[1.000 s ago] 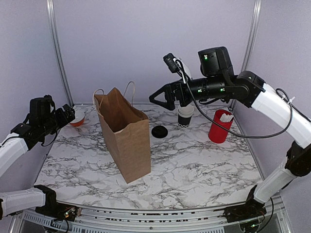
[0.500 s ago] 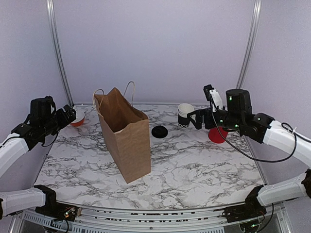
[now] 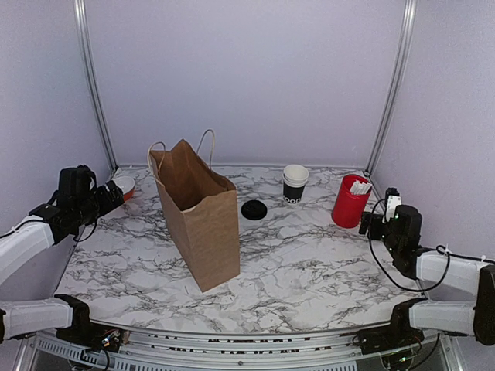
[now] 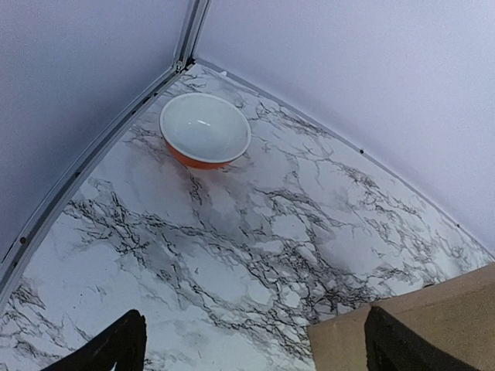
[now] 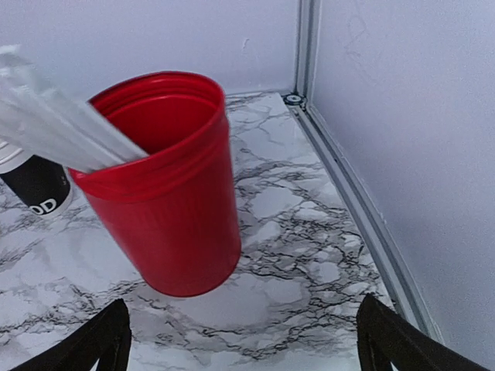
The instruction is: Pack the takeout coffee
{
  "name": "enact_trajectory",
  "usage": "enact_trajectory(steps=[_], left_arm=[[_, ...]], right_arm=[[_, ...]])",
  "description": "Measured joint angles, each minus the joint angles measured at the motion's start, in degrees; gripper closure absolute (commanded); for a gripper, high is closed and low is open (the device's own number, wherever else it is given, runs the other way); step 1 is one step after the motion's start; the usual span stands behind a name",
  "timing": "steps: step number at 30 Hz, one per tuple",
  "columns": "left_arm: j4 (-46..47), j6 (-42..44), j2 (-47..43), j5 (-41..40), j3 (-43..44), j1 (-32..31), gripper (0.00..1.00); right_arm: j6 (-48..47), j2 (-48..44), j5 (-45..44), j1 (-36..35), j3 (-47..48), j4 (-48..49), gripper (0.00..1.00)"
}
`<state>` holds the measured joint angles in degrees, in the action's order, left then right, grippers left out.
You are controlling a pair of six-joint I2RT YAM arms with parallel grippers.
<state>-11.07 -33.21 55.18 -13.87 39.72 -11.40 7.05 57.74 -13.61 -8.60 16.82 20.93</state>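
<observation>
The takeout coffee as a lone cup is out of view. A short stack of black, white-rimmed cups point(image 3: 295, 184) stands at the back, and its printed side shows in the right wrist view point(image 5: 35, 189). A round black lid point(image 3: 254, 209) lies flat on the marble to its left. An open brown paper bag point(image 3: 199, 224) stands upright left of centre, and one corner of it shows in the left wrist view point(image 4: 344, 344). My left gripper point(image 3: 114, 193) point(image 4: 259, 352) hangs open and empty near the left wall. My right gripper point(image 3: 370, 225) point(image 5: 249, 348) is open and empty, low at the right, facing the red cylinder.
A red cylinder point(image 3: 349, 201) point(image 5: 166, 201) holding white sticks point(image 5: 54, 124) stands at the back right, just ahead of my right gripper. An orange bowl, white inside point(image 3: 124, 186) point(image 4: 205, 131), sits in the back left corner. Metal rails and walls close both sides.
The right arm has pulled back from above the cup stack, dropping down and to the right until it sits low beside the red cylinder. The left gripper dipped slightly.
</observation>
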Motion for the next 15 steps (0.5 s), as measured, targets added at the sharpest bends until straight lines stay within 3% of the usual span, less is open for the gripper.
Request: enact_trajectory(steps=[5, 9, 13, 14, 15], left_arm=[[9.55, 6.45, 0.22, 0.20, -6.60, 0.11, 0.01], [16.48, 11.23, 0.79, -3.67, -10.71, 0.22, 0.01], [25.05, 16.39, 4.17, -8.37, -13.11, 0.31, 0.01], [27.76, 17.35, 5.16, -10.12, -14.23, 0.37, 0.01], [30.21, 18.32, 5.88, -11.54, -15.50, 0.50, 0.01]], right_arm=[[-1.55, 7.34, 1.07, 7.93, -4.02, 16.35, 0.01], [-3.13, 17.51, 1.75, 8.41, -6.43, 30.71, 0.07], [-5.84, 25.22, 4.07, 8.52, -6.36, 40.76, 0.03], [-6.58, 28.13, 4.31, 8.52, -6.58, 45.77, 0.07], [-7.23, 31.19, 4.59, 8.52, -6.97, 50.77, 0.03]])
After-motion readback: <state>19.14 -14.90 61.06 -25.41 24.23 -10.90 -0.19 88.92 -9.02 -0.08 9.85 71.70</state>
